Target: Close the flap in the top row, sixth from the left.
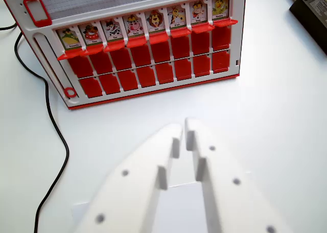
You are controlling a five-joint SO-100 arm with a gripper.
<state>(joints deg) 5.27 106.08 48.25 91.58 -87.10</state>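
White jaws (184,126) sit low in the wrist view, tips nearly touching with just a thin gap, nothing between them. They hover over the white counter (276,110), well apart from the red and white flap board (153,85) at the far side. Top row has eight flaps flipped open showing cartoon animal pictures. Sixth flap from the left (180,32), under the giraffe-looking card (177,16), is open too, sitting right of center on the board. Two lower rows look shut. Black cable (51,120) snakes down the left, and a black box (311,8) sits far right.
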